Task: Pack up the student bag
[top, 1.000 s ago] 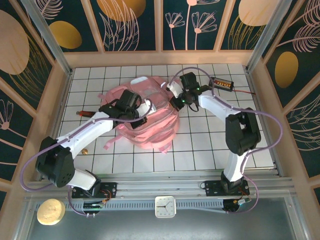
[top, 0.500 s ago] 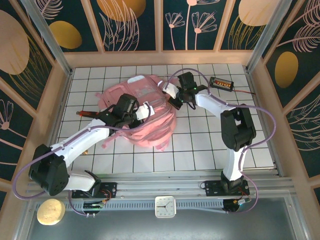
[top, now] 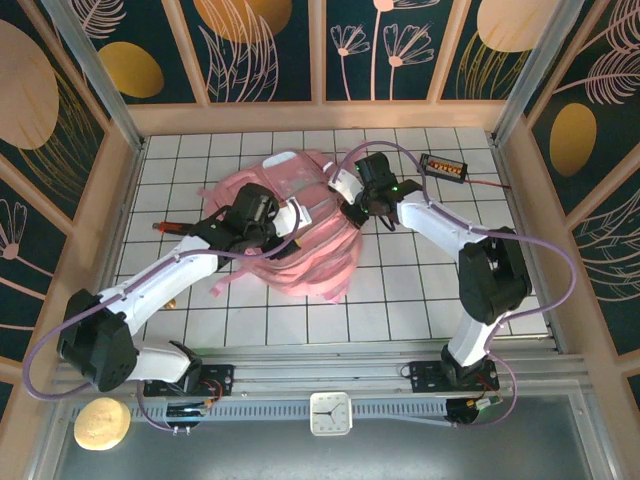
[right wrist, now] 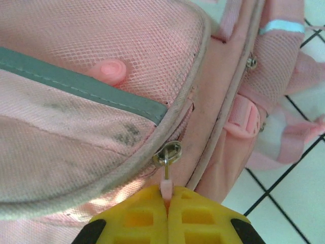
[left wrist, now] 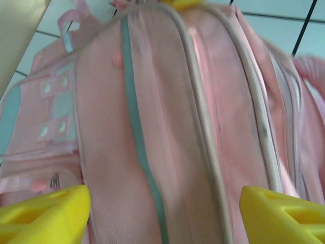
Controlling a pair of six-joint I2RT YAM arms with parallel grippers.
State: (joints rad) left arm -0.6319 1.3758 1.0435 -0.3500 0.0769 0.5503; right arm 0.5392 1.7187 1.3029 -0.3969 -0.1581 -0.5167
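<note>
A black device (top: 443, 166) and a reddish pen (top: 166, 227) lie on the tiled table (top: 400, 300).

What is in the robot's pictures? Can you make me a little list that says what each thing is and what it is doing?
bag: pink backpack lying on the white tiled table
left arm: left gripper open, its yellow fingers wide apart above the backpack
right arm: right gripper shut on the pink zip pull at the backpack's edge
left of bag: thin red stick on the tiles
right of bag: small black box near the back
</note>
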